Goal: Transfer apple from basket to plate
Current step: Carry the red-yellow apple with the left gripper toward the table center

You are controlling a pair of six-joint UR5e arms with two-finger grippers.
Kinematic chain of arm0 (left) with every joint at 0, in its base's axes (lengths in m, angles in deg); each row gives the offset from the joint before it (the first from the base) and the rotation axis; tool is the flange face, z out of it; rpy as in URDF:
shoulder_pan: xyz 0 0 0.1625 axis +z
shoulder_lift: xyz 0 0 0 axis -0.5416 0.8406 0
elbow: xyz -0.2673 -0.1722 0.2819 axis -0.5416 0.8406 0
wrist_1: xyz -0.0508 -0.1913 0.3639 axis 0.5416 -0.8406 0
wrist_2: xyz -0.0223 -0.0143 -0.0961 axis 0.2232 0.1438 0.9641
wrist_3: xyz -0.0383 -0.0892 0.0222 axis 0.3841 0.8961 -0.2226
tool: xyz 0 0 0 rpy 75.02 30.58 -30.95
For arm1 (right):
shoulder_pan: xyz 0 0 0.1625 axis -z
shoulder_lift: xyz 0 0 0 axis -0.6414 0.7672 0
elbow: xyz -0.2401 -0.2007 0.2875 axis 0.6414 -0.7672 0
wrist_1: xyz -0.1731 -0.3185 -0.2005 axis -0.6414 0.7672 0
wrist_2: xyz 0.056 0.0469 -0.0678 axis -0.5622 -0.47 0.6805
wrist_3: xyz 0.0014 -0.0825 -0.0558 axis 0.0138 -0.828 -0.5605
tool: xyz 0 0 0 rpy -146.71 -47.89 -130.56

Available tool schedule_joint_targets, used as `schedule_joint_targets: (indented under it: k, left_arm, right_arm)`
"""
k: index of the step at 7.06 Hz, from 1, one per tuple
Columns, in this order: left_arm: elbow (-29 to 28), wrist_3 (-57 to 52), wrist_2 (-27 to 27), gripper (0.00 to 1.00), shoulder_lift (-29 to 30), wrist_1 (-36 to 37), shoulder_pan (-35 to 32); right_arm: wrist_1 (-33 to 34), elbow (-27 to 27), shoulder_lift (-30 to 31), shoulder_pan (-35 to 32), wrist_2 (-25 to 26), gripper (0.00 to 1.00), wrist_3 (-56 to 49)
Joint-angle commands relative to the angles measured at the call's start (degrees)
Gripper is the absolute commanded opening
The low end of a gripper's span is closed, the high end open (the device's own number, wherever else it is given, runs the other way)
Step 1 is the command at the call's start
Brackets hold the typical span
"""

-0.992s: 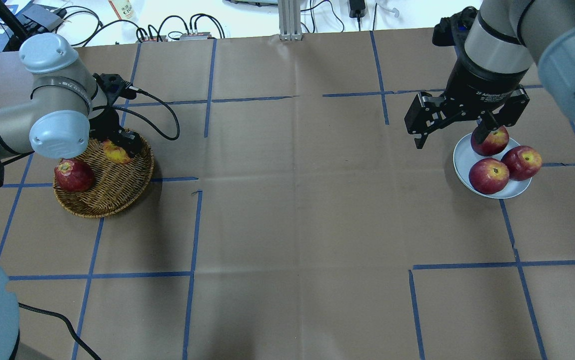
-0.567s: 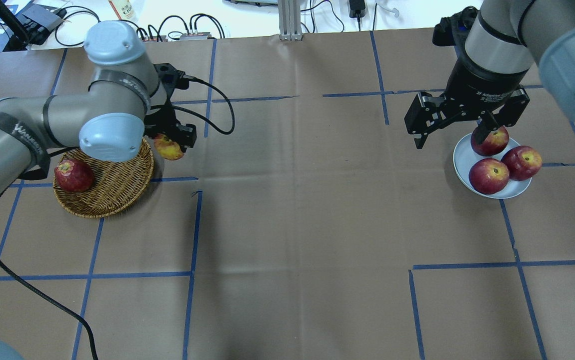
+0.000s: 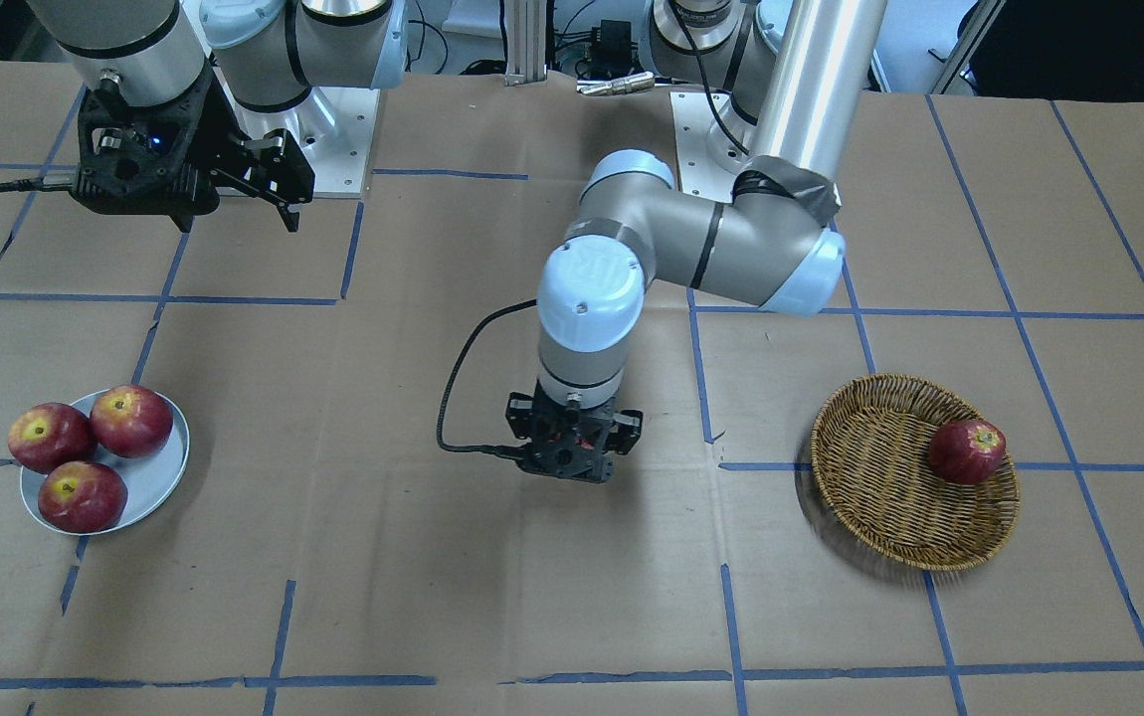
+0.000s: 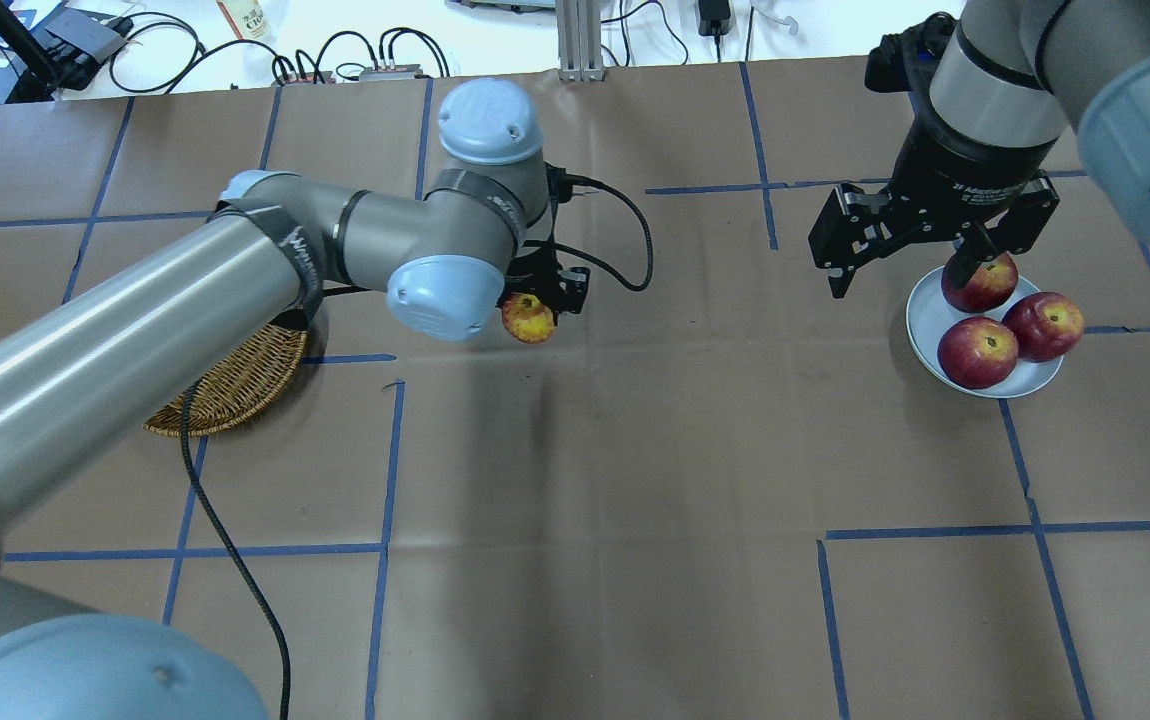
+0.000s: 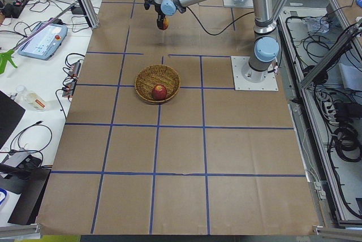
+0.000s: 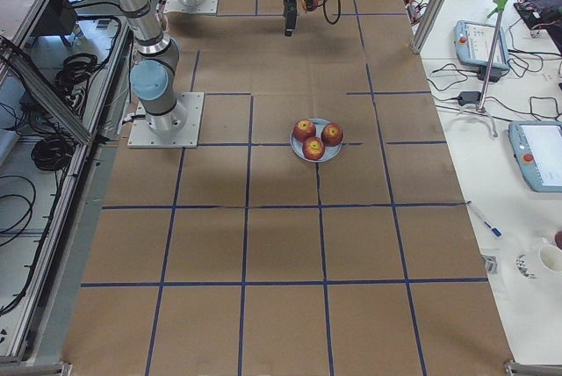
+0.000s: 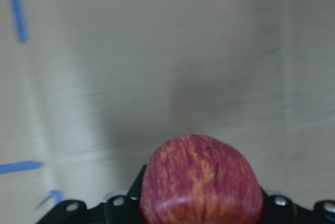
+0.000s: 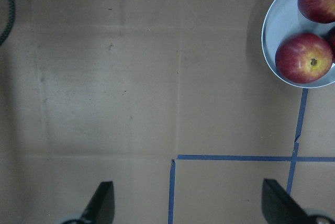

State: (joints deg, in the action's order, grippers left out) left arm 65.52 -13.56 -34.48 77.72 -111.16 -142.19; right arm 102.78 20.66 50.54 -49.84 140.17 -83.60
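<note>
Brown table (image 4: pixel 635 450) below; I see my left gripper (image 3: pixel 572 465) clamping the apple (image 4: pixel 528 318), its arm (image 4: pixel 135 310) hiding half the basket (image 4: pixel 235 392); right gripper (image 4: pixel 903 272) spread wide.

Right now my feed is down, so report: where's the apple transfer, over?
Left pincer shut on apple, airborne mid-table, out of basket. Right pincer open, high beside plate. Three red apples crowd plate.
</note>
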Motion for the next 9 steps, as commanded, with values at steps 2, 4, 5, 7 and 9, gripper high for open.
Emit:
schedule_joint_targets:
  k: [2, 4, 5, 7, 9]
  left_arm:
    - [-4.7, 3.2, -2.2, 0.23, 6.5, 0.6, -4.8]
    - [-4.4, 2.6, -2.1, 0.25, 7.1, 1.7, -4.9]
    - [-4.4, 2.6, -2.1, 0.31, 7.3, 1.7, -4.8]
    - [-4.1, 2.4, -2.4, 0.84, 7.5, 1.7, -4.7]
    - [-4.4, 2.5, -2.2, 0.99, 6.9, 1.5, -4.8]
  right_arm:
    - [0.0, 0.2, 0.0, 0.0, 0.0, 1.00, -0.1]
    - [0.0, 0.2, 0.0, 0.0, 0.0, 1.00, 0.0]
    - [0.0, 0.2, 0.0, 0.0, 0.0, 1.00, -0.1]
    - [0.0, 0.2, 0.0, 0.0, 0.0, 1.00, -0.1]
    - [0.0, 0.2, 0.0, 0.0, 0.0, 1.00, -0.2]
